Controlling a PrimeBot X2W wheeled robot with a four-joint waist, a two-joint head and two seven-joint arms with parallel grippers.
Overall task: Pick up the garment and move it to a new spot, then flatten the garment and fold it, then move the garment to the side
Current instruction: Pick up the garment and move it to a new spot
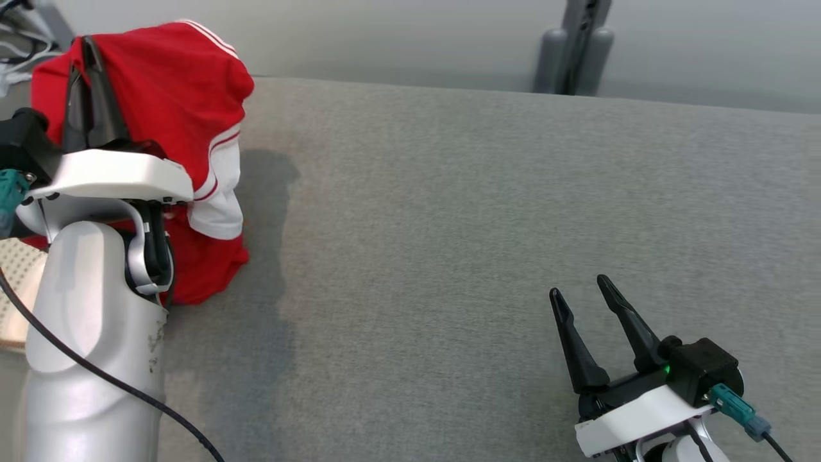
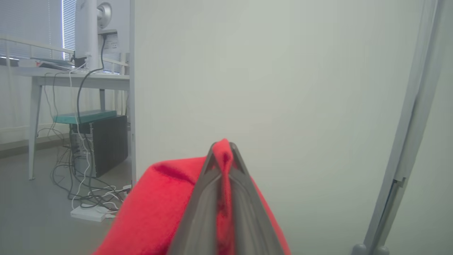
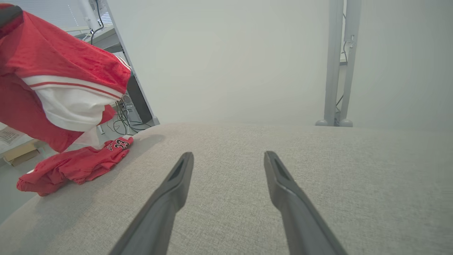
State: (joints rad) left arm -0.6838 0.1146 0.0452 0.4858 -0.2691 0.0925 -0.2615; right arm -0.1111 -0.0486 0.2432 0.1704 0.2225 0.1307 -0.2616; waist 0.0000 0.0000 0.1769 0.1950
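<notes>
The left claw [image 1: 84, 64], clamped on the red, white-trimmed jersey garment [image 1: 179, 96] at the grey cloth desk's [image 1: 481, 224] far-left corner, should lift it fully clear before carrying inward; the right claw [image 1: 579, 286] gapes empty.

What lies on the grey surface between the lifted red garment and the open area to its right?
Nothing visible does. The left gripper is shut on the red garment at the left edge of the grey surface. Rightward the surface lies unobstructed; the right gripper sits open at the near right corner.
</notes>
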